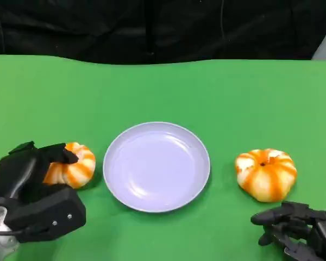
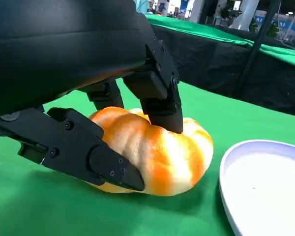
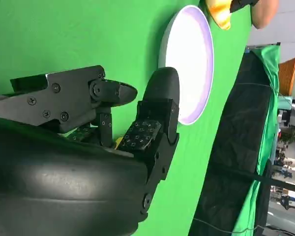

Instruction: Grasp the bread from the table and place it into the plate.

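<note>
1. The left hand grips the round orange-and-white striped bread roll, fingers on top and side (roll on the green tablecloth).
2. That roll lies at nine o'clock of the pale lavender round plate, just beside its rim.
3. A second striped roll sits at three o'clock.
4. The right hand rests near it, fingers loosely apart, holding nothing.

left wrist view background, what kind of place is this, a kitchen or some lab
Probably a lab or demo hall, not a kitchen. The table wears plain green cloth with black drape behind, more green-draped tables stand beyond, and the only props are a plate and two bread rolls.
</note>
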Motion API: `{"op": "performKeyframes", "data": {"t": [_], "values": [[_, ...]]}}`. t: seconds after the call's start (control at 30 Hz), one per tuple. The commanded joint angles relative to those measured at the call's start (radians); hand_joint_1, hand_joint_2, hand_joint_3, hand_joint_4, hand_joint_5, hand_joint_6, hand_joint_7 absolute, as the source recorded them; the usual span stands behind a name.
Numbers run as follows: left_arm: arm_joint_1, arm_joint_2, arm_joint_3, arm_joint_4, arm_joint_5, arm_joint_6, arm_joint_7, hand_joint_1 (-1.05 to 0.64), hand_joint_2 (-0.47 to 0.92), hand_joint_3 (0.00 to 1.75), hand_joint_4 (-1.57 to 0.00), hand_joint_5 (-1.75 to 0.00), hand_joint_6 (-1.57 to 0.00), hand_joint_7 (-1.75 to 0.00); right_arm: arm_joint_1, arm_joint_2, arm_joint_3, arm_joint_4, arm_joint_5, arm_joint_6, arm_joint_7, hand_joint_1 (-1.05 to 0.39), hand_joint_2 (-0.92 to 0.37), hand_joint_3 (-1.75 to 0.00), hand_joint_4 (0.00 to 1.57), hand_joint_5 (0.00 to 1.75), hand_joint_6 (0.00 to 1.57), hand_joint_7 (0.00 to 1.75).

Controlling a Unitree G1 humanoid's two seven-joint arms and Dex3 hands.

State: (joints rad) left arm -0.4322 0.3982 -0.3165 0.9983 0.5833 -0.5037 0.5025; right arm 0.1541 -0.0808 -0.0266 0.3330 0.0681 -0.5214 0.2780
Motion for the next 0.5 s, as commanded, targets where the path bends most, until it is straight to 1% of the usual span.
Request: {"op": "performKeyframes", "data": {"t": [0.03, 0.17, 0.2, 0.3, 0.33, 0.37, 0.4, 0.47, 0.5], "values": [[0.011, 0.040, 0.019, -0.032, 0.004, 0.017, 0.026, -0.04, 0.90, 0.00, -0.58, -1.43, -0.86, -0.88, -0.005, -0.009, -0.007, 0.004, 0.008, 0.000, -0.004, -0.01, -0.92, -0.35, 0.77, 1.23, 0.96, 0.61], [0.011, 0.047, 0.032, -0.029, -0.002, 0.019, 0.035, -0.04, 0.89, 0.00, -0.58, -1.43, -0.87, -0.86, -0.003, -0.011, -0.007, 0.003, 0.007, 0.002, -0.004, 0.00, -0.92, -0.36, 0.77, 1.23, 0.96, 0.61], [0.012, 0.048, 0.035, -0.031, -0.003, 0.020, 0.035, -0.04, 0.89, 0.00, -0.61, -1.36, -0.91, -0.78, -0.003, -0.011, -0.007, 0.004, 0.007, 0.001, -0.003, -0.01, -0.92, -0.35, 0.77, 1.23, 0.96, 0.61], [0.020, 0.050, 0.045, -0.051, -0.010, 0.011, 0.031, -0.06, 0.89, 0.00, -0.65, -1.31, -0.98, -0.62, -0.003, -0.012, -0.008, 0.007, 0.006, -0.003, -0.004, -0.01, -0.92, -0.35, 0.77, 1.22, 0.96, 0.61], [0.027, 0.050, 0.052, -0.066, -0.017, -0.001, 0.027, -0.07, 0.89, 0.00, -0.67, -1.26, -1.02, -0.54, -0.004, -0.012, -0.008, 0.007, 0.008, -0.003, -0.002, -0.01, -0.92, -0.35, 0.77, 1.22, 0.96, 0.61], [0.032, 0.050, 0.057, -0.078, -0.021, -0.008, 0.023, -0.06, 0.89, 0.00, -0.73, -1.15, -1.09, -0.41, -0.004, -0.011, -0.008, 0.006, 0.009, -0.002, -0.001, -0.01, -0.92, -0.35, 0.77, 1.22, 0.96, 0.61], [0.036, 0.050, 0.062, -0.087, -0.023, -0.013, 0.020, -0.06, 0.89, 0.00, -0.75, -1.10, -1.12, -0.34, -0.004, -0.011, -0.008, 0.006, 0.010, -0.001, 0.000, -0.01, -0.92, -0.35, 0.77, 1.22, 0.96, 0.61], [0.049, 0.049, 0.071, -0.116, -0.028, -0.026, 0.014, -0.05, 0.89, 0.00, -0.77, -1.07, -1.15, -0.29, -0.004, -0.011, -0.007, 0.008, 0.008, -0.003, -0.002, -0.01, -0.92, -0.35, 0.77, 1.22, 0.96, 0.61], [0.059, 0.047, 0.077, -0.142, -0.032, -0.038, 0.012, -0.05, 0.89, 0.00, -0.81, -1.00, -1.18, -0.25, -0.004, -0.012, -0.007, 0.007, 0.006, -0.003, -0.003, -0.01, -0.92, -0.35, 0.77, 1.22, 0.96, 0.61]]}}
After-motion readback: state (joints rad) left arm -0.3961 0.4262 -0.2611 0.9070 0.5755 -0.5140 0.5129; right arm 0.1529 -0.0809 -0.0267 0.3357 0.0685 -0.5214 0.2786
